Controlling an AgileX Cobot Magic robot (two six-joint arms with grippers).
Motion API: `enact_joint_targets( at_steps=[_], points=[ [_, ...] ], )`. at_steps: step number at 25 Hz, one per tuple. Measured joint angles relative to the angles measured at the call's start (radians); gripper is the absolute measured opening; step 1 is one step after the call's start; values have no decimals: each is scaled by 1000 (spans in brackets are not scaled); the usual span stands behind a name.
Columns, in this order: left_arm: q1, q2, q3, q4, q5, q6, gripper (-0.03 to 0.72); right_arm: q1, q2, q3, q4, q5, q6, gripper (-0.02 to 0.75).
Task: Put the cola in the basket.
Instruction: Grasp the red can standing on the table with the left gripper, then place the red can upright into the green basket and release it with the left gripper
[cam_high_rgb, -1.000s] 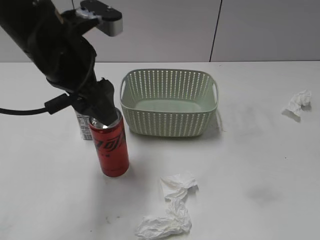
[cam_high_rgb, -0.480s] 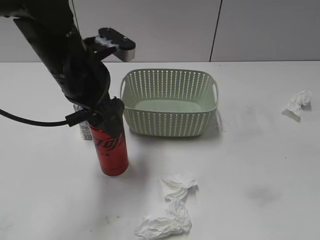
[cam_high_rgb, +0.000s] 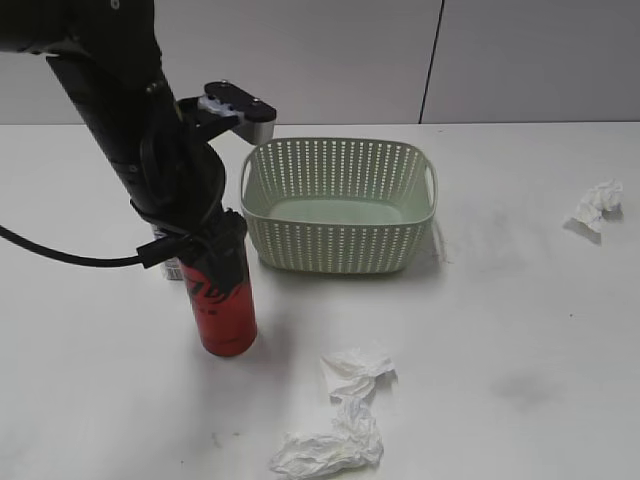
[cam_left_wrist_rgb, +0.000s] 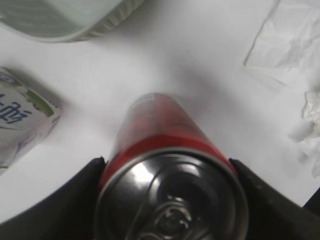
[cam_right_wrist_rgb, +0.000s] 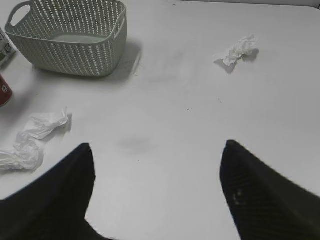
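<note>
Glossy red metal cola (cam_left_wrist_rgb: 165, 150), perforated matt plastic basket (cam_high_rgb: 340, 225), crumpled paper tissues (cam_high_rgb: 340, 420), smooth white table (cam_high_rgb: 520, 320)

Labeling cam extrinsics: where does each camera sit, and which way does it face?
Exterior: raised in front of the table, angled down at the basket; shows the left arm over the cola.
Left wrist: above the left gripper, looking down the cola; both jaws flank its top.
Right wrist: behind the right gripper, facing across the table; jaws spread, empty.
Shared: all three see the basket, cola and crumpled tissue.
</note>
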Motion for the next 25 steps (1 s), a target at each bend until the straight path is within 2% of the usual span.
enact_joint_targets(
  at_steps=[8, 12, 16, 19, 25],
  points=[
    [0, -8, -2, -51, 41, -3, 533, 0, 0, 0, 0, 0, 0, 590],
    [0, -57, -22, -31, 78, -32, 532, 0, 0, 0, 0, 0, 0, 590],
    [0, -92, -156, 98, 193, -126, 532, 0, 0, 0, 0, 0, 0, 590],
    [1, -94, -269, 184, 210, -160, 532, 0, 0, 0, 0, 0, 0, 590],
    [0, -68, -521, 185, 221, -172, 532, 0, 0, 0, 0, 0, 0, 590]
  ],
)
